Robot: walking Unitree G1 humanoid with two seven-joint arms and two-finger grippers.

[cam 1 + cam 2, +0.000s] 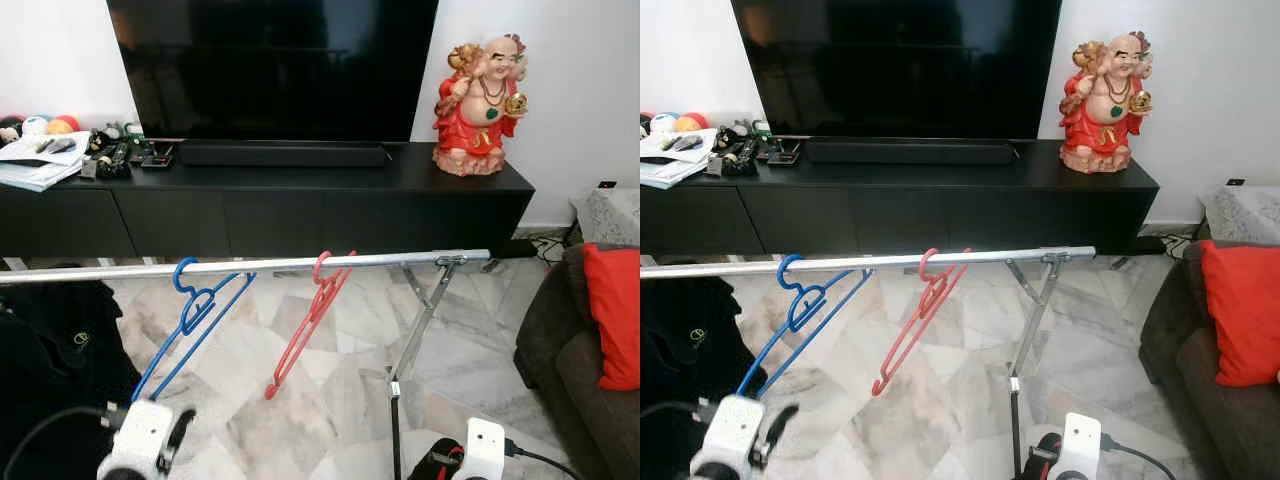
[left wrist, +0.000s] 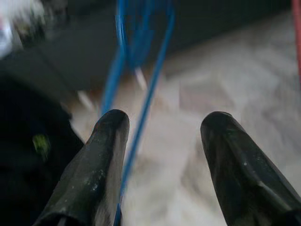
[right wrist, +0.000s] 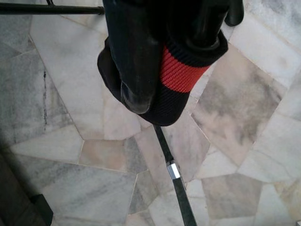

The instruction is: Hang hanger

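A blue hanger (image 1: 195, 310) and a red hanger (image 1: 310, 320) hang by their hooks from the silver rail (image 1: 300, 264) of a clothes rack. At the bottom left, just under the blue hanger's lower end, is my left gripper (image 2: 162, 127), open. The blue hanger (image 2: 141, 108) runs down between its fingers (image 2: 101, 160), close to one of them. My right gripper (image 3: 164, 70) is low at the bottom right, near the rack's upright. It is shut on a black knit cloth with a red stripe (image 3: 181, 70), also seen at my right wrist (image 1: 442, 460).
A black garment (image 1: 50, 350) hangs at the rail's left end. The rack's slanted brace (image 1: 425, 320) and post (image 1: 394, 420) stand in the middle of the marble floor. Behind are a black TV console (image 1: 300, 200) and a red statue (image 1: 478, 95). A dark sofa with a red cushion (image 1: 612, 310) is at the right.
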